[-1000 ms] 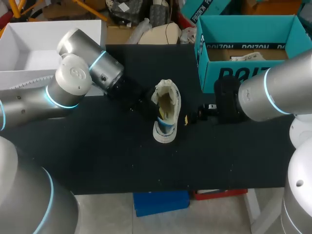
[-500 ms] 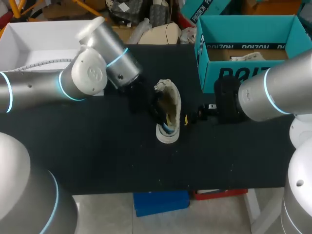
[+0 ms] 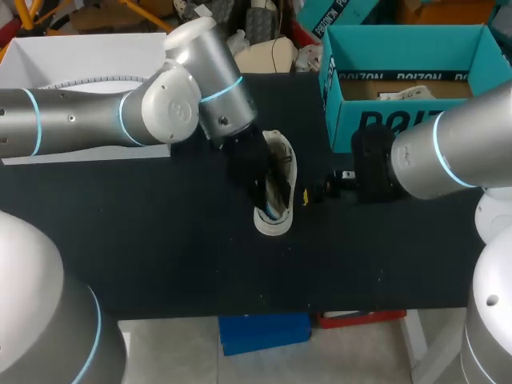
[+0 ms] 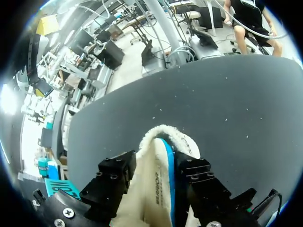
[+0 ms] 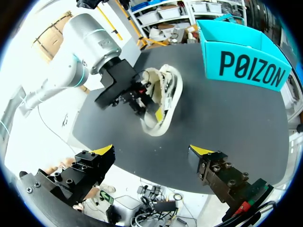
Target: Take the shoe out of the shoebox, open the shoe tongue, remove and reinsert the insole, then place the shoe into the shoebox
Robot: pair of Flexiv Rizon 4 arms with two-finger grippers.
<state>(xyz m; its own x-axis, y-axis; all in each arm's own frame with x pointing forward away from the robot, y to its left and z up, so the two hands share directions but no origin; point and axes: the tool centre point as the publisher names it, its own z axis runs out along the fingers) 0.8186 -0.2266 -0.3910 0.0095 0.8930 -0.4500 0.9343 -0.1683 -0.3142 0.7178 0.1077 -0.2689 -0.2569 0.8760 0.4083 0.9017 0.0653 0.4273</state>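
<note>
White shoe, now gripped by left jaws

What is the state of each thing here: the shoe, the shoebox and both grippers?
shoe, out of the shoebox, standing on the table.
shoebox, open at the top, upright.
left gripper, shut on the shoe.
right gripper, open, empty, apart from the shoe.
</note>
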